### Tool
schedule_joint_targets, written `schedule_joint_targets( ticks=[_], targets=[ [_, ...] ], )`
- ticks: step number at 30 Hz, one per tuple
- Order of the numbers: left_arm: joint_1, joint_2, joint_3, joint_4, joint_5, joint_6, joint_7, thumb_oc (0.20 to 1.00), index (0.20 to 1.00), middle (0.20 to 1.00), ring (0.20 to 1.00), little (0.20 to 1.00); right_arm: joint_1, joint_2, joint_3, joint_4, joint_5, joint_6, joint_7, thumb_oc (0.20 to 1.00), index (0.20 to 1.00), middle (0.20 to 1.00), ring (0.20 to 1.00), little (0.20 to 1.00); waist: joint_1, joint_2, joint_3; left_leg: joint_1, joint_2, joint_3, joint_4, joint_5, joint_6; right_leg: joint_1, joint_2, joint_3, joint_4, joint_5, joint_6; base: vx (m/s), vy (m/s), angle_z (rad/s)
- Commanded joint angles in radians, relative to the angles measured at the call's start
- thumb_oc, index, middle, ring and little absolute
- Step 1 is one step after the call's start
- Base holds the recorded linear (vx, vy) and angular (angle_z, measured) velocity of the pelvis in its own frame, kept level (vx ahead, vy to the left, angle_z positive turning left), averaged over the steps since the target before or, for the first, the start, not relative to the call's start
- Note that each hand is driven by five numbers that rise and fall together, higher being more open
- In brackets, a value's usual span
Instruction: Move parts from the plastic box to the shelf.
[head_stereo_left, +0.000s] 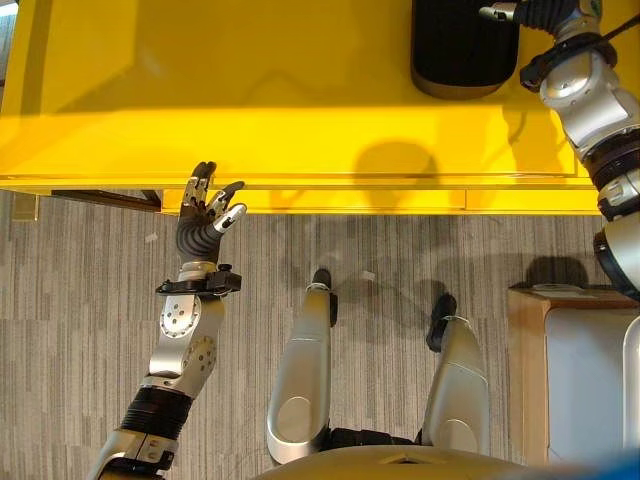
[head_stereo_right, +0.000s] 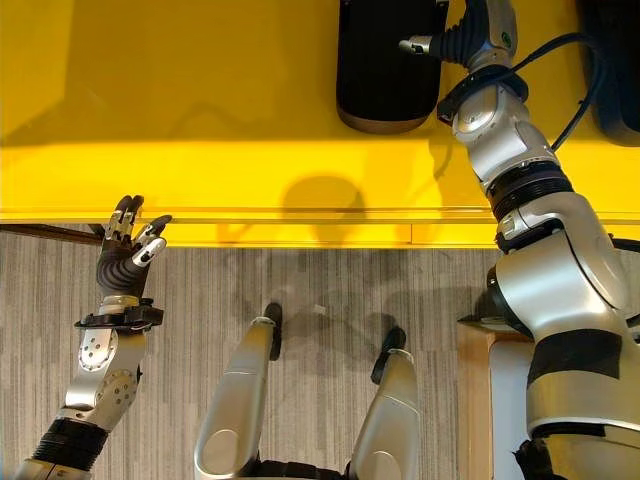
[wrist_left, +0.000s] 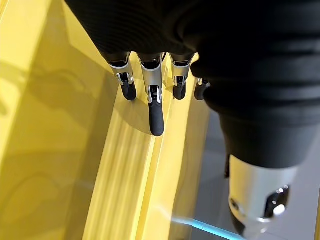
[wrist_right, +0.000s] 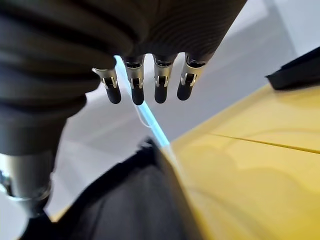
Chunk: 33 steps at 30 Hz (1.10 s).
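A black rounded part (head_stereo_left: 462, 48) lies on the yellow shelf (head_stereo_left: 250, 110), toward its far right. My right hand (head_stereo_right: 470, 30) hovers at that part's right edge, and the right wrist view shows its fingers (wrist_right: 160, 87) relaxed with nothing between them, above the black part (wrist_right: 125, 200). My left hand (head_stereo_left: 205, 215) is held at the shelf's front edge on the left. Its fingers (wrist_left: 156, 110) are spread and straight, just off the yellow shelf lip (wrist_left: 125, 165), and it is empty.
A pale box in a wooden frame (head_stereo_left: 575, 370) stands on the grey carpet at the lower right. Another black thing (head_stereo_right: 612, 70) lies on the shelf at the far right. The left half of the shelf top is bare yellow.
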Motion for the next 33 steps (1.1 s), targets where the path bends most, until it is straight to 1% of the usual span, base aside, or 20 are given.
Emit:
schedule_joint_targets(
  ticks=[1,6,9,14,15,17,21,22,23,24,25,26,27,28,29,30,31,32,33],
  targets=[
    [0.027,0.022,-0.031,-0.012,-0.006,0.014,0.006,1.0,1.0,1.0,1.0,1.0,-0.076,-0.061,0.01,-0.048,-0.035,-0.04,-0.048,1.0,1.0,1.0,1.0,1.0,0.011,-0.028,-0.032,-0.004,0.04,-0.05,0.001,0.047,-0.016,-0.017,0.009,0.002,0.138,-0.003,-0.038,0.0,0.0,0.0],
    [0.033,0.017,-0.02,-0.01,-0.005,0.018,0.009,1.0,1.0,1.0,1.0,1.0,-0.056,-0.098,-0.02,-0.167,-0.078,-0.031,-0.069,1.0,1.0,1.0,1.0,1.0,-0.001,-0.032,-0.033,0.002,0.043,-0.047,-0.003,0.046,-0.017,-0.017,0.011,0.005,0.138,-0.002,-0.038,0.0,0.0,0.0],
    [0.035,0.011,-0.007,-0.005,0.003,0.02,0.014,1.0,1.0,1.0,1.0,1.0,-0.008,-0.13,-0.08,-0.304,-0.11,-0.027,-0.083,1.0,1.0,1.0,1.0,1.0,-0.011,-0.038,-0.034,0.01,0.047,-0.046,-0.006,0.046,-0.019,-0.011,0.014,0.008,0.137,-0.005,-0.04,0.0,0.0,0.0],
    [0.035,0.006,0.01,-0.004,0.014,0.025,0.021,1.0,1.0,1.0,1.0,1.0,0.13,-0.166,-0.209,-0.52,-0.145,-0.035,-0.083,1.0,1.0,1.0,1.0,1.0,-0.027,-0.043,-0.037,0.041,0.056,-0.045,-0.032,0.053,-0.022,0.013,0.019,0.006,0.121,-0.002,-0.042,0.0,-0.008,-0.01],
    [0.036,0.0,0.016,-0.004,0.014,0.029,0.017,1.0,1.0,1.0,1.0,1.0,0.199,-0.162,-0.27,-0.589,-0.137,-0.052,-0.082,1.0,1.0,1.0,1.0,1.0,-0.034,-0.044,-0.04,0.057,0.059,-0.044,-0.05,0.06,-0.025,0.024,0.023,0.004,0.109,0.001,-0.041,-0.01,-0.039,-0.08],
    [0.036,-0.001,0.016,0.0,0.014,0.031,0.013,1.0,1.0,1.0,1.0,1.0,0.275,-0.149,-0.33,-0.652,-0.118,-0.072,-0.077,1.0,1.0,1.0,1.0,1.0,-0.039,-0.045,-0.043,0.081,0.066,-0.041,-0.076,0.072,-0.029,0.044,0.031,-0.001,0.09,0.007,-0.043,-0.01,-0.045,-0.12],
    [0.034,-0.007,0.021,0.005,0.018,0.038,0.005,1.0,1.0,1.0,1.0,1.0,0.48,-0.09,-0.451,-0.793,-0.062,-0.128,-0.048,1.0,1.0,1.0,1.0,1.0,-0.054,-0.05,-0.054,0.14,0.081,-0.04,-0.157,0.113,-0.042,0.099,0.051,-0.016,0.02,0.032,-0.043,-0.01,-0.069,-0.1],
    [0.034,-0.009,0.022,0.003,0.018,0.04,0.001,1.0,1.0,1.0,1.0,1.0,0.545,-0.067,-0.479,-0.841,-0.04,-0.149,-0.027,1.0,1.0,1.0,1.0,1.0,-0.059,-0.05,-0.058,0.16,0.087,-0.038,-0.187,0.128,-0.044,0.115,0.058,-0.021,0.0,0.038,-0.042,0.0,-0.039,-0.04],
    [0.034,-0.007,0.02,0.003,0.018,0.04,0.001,1.0,1.0,1.0,1.0,1.0,0.551,-0.067,-0.485,-0.845,-0.04,-0.147,-0.026,1.0,1.0,1.0,1.0,1.0,-0.058,-0.051,-0.06,0.161,0.087,-0.039,-0.197,0.137,-0.044,0.116,0.058,-0.022,-0.009,0.046,-0.043,0.01,-0.076,-0.12],
    [0.04,-0.018,0.022,0.006,0.021,0.043,-0.009,1.0,1.0,1.0,1.0,1.0,0.675,-0.016,-0.528,-0.905,-0.032,-0.167,-0.013,1.0,1.0,1.0,1.0,1.0,-0.068,-0.051,-0.071,0.204,0.099,-0.033,-0.244,0.154,-0.05,0.153,0.07,-0.032,-0.043,0.049,-0.042,0.03,-0.094,-0.15],
    [0.045,-0.027,0.029,0.015,0.03,0.05,-0.007,1.0,1.0,1.0,1.0,1.0,0.82,0.055,-0.565,-0.998,0.012,-0.188,0.036,1.0,1.0,1.0,1.0,1.0,-0.078,-0.055,-0.089,0.252,0.115,-0.029,-0.314,0.192,-0.051,0.19,0.088,-0.037,-0.093,0.067,-0.043,0.07,-0.119,-0.11],
    [0.049,-0.039,0.032,0.027,0.032,0.054,-0.011,1.0,1.0,1.0,1.0,1.0,0.893,0.102,-0.573,-1.032,0.032,-0.198,0.053,1.0,1.0,1.0,1.0,1.0,-0.087,-0.056,-0.097,0.278,0.127,-0.023,-0.334,0.197,-0.054,0.21,0.095,-0.039,-0.107,0.064,-0.042,0.1,-0.133,-0.23],
    [0.059,-0.058,0.033,0.033,0.042,0.065,-0.021,1.0,1.0,1.0,1.0,1.0,1.035,0.153,-0.589,-1.115,0.068,-0.22,0.114,1.0,1.0,1.0,1.0,1.0,-0.098,-0.056,-0.124,0.336,0.152,-0.014,-0.417,0.241,-0.06,0.253,0.114,-0.046,-0.163,0.079,-0.041,0.1,-0.12,-0.27],
    [0.066,-0.07,0.036,0.029,0.043,0.065,-0.028,1.0,1.0,1.0,1.0,1.0,1.091,0.177,-0.599,-1.137,0.085,-0.232,0.128,1.0,1.0,1.0,1.0,1.0,-0.106,-0.057,-0.136,0.358,0.162,-0.01,-0.443,0.254,-0.061,0.268,0.121,-0.05,-0.18,0.08,-0.041,0.1,-0.137,-0.27],
    [0.07,-0.078,0.037,0.024,0.044,0.062,-0.031,1.0,1.0,1.0,1.0,1.0,1.162,0.2,-0.61,-1.164,0.108,-0.25,0.146,1.0,1.0,1.0,1.0,1.0,-0.116,-0.055,-0.153,0.393,0.178,-0.003,-0.491,0.28,-0.066,0.291,0.132,-0.055,-0.208,0.084,-0.039,0.09,-0.099,-0.14],
    [0.078,-0.085,0.039,0.03,0.047,0.06,-0.036,1.0,1.0,1.0,1.0,1.0,1.221,0.203,-0.623,-1.185,0.117,-0.251,0.168,1.0,1.0,1.0,1.0,1.0,-0.121,-0.051,-0.168,0.431,0.188,0.006,-0.535,0.301,-0.067,0.313,0.141,-0.057,-0.232,0.087,-0.04,0.08,-0.069,-0.12],
    [0.085,-0.091,0.042,0.03,0.045,0.059,-0.044,1.0,1.0,1.0,1.0,1.0,1.254,0.213,-0.63,-1.192,0.128,-0.257,0.179,1.0,1.0,1.0,1.0,1.0,-0.127,-0.05,-0.179,0.454,0.194,0.017,-0.555,0.305,-0.065,0.325,0.15,-0.056,-0.248,0.091,-0.041,0.05,-0.037,-0.13],
    [0.092,-0.094,0.045,0.026,0.049,0.053,-0.042,1.0,1.0,1.0,1.0,1.0,1.281,0.234,-0.62,-1.179,0.151,-0.264,0.18,1.0,1.0,1.0,1.0,1.0,-0.132,-0.047,-0.19,0.483,0.208,0.031,-0.591,0.326,-0.066,0.334,0.163,-0.052,-0.262,0.098,-0.04,0.04,-0.039,-0.15],
    [0.097,-0.1,0.05,0.024,0.056,0.05,-0.04,1.0,1.0,1.0,1.0,1.0,1.325,0.252,-0.614,-1.201,0.183,-0.27,0.202,1.0,1.0,1.0,1.0,1.0,-0.139,-0.042,-0.206,0.505,0.227,0.04,-0.624,0.363,-0.074,0.345,0.178,-0.047,-0.281,0.101,-0.042,0.03,-0.066,-0.22]
  ],
)
